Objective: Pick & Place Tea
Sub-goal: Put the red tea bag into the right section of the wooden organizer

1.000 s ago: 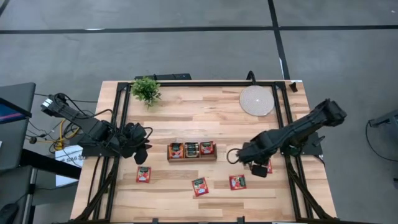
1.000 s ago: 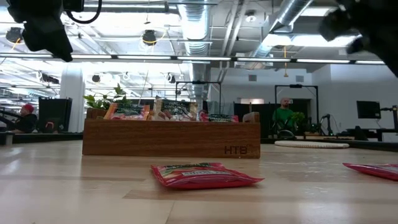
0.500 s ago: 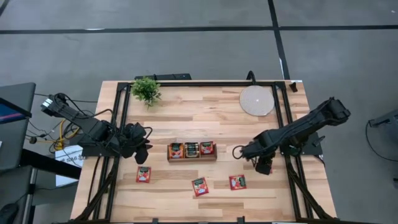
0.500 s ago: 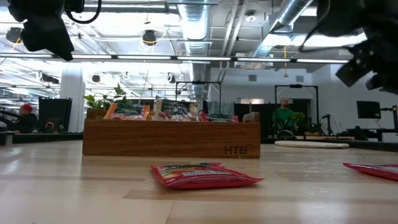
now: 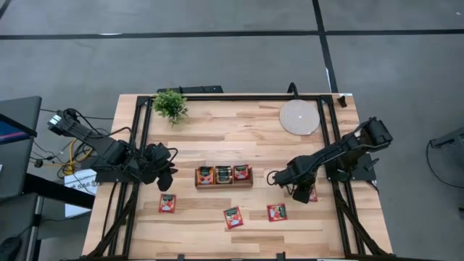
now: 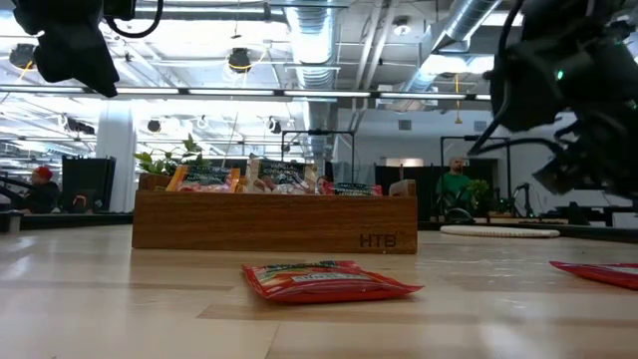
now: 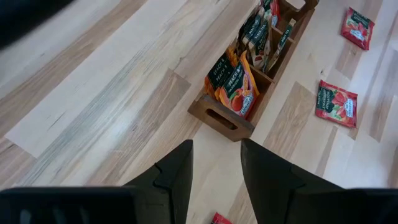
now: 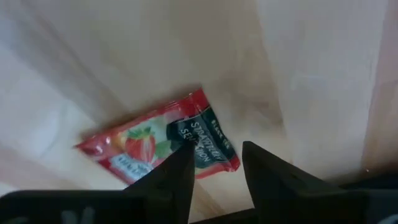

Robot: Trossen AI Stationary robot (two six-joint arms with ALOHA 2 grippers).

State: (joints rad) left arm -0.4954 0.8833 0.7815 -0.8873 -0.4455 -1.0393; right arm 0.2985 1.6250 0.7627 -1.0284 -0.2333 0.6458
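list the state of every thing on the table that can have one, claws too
wooden tray: upright, all three compartments hold tea sachets on edge
loose red sachets: lying flat on the table, outside the tray
sachet under the right claw: flat on the wood, not gripped
right claw: open, poised over that sachet
left claw: open, empty, waiting left of the tray
plant: upright at the far left corner

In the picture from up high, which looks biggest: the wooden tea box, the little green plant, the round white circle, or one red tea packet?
1. Wooden tea box
2. Round white circle, then little green plant.
3. Red tea packet, smallest.
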